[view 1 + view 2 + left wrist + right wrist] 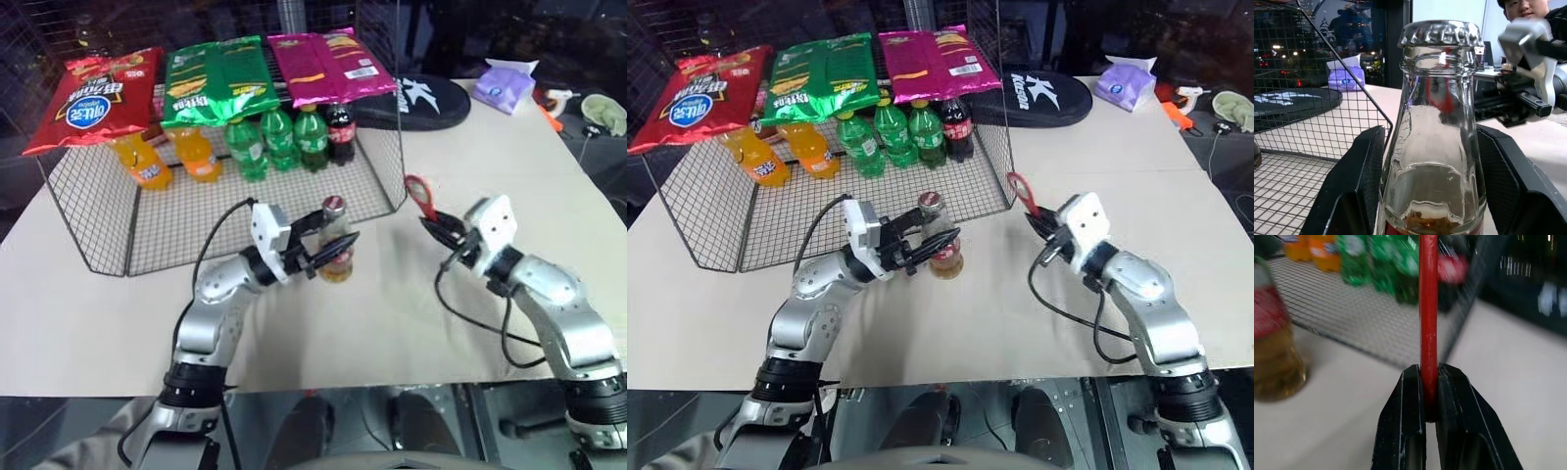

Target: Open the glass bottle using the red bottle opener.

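Note:
The glass bottle (pixel 336 245) stands upright on the table just in front of the wire basket, its metal crown cap (pixel 1441 33) still on. My left gripper (pixel 336 255) is shut on the bottle's body, one black finger (pixel 1359 181) on each side. To the right of the bottle, my right gripper (pixel 437 228) is shut on the handle of the red bottle opener (pixel 421 197). The opener's loop head points up and toward the basket corner. In the right wrist view the opener (pixel 1428 308) stands edge-on between the shut fingers, apart from the bottle (pixel 1271 347).
A wire basket (pixel 118 230) behind the bottle holds orange (pixel 144 162), green (pixel 279 137) and dark cola (pixel 340 132) bottles, with snack bags (pixel 211 78) on top. A black bag (pixel 421 98) and a purple tissue pack (pixel 505 83) lie at the back right. A person (pixel 1528 7) is beyond the table.

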`<state>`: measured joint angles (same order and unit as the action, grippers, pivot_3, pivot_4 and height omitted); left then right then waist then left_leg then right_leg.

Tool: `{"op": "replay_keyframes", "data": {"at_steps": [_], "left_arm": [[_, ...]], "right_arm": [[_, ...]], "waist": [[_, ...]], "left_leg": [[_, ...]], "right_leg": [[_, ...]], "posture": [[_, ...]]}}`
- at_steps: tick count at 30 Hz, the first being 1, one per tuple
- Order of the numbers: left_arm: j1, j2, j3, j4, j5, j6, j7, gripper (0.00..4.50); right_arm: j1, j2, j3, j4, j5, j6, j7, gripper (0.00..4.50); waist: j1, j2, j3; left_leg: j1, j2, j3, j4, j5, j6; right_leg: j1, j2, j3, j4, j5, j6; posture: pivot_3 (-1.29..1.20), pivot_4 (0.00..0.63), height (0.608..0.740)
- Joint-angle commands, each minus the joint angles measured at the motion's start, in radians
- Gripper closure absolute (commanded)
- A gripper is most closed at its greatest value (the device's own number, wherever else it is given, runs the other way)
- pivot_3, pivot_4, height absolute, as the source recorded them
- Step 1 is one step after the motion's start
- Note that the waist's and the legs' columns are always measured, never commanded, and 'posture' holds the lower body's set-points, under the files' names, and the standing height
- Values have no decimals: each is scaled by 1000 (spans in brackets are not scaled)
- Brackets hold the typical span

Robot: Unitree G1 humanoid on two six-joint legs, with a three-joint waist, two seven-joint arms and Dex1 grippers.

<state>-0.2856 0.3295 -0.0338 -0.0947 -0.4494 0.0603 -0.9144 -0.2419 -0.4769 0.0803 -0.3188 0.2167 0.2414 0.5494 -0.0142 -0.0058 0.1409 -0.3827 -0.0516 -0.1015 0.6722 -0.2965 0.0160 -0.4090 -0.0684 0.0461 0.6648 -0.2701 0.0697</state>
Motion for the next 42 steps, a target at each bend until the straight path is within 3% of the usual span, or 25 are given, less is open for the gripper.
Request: {"op": "replay_keyframes", "data": {"at_steps": [1,7,11,22,42], "left_arm": [[-13,-1,-4,2,7,-17,-5,2278],[-20,-6,-7,11,11,-24,2,2278],[-11,-34,-20,-9,40,-38,50,2278],[63,-118,-51,-78,164,-112,231,2278],[105,-116,-50,-98,181,-149,296,2278]], "right_arm": [[-34,20,64,10,-147,-178,-40,4500],[-45,27,120,125,-369,-484,-132,4500],[-46,37,110,172,-456,-585,-201,4500],[-56,72,99,166,-587,-650,-315,4500],[-149,89,227,247,-725,-655,-252,4500]], "waist": [[0,0,0],[0,0,0],[-1,0,0],[-3,0,0],[-5,0,-1]], "left_leg": [[0,0,0,0,0,0],[0,-1,0,0,0,0],[0,-1,0,0,0,0],[1,0,1,0,0,-1],[4,1,4,0,0,-1]], "right_leg": [[0,0,0,0,0,0],[0,0,0,0,0,0],[0,0,0,0,0,0],[0,1,1,1,0,0],[0,3,5,4,0,0]], "posture": [[0,150,740],[0,150,740],[0,150,740],[0,150,740],[0,150,740]]}}
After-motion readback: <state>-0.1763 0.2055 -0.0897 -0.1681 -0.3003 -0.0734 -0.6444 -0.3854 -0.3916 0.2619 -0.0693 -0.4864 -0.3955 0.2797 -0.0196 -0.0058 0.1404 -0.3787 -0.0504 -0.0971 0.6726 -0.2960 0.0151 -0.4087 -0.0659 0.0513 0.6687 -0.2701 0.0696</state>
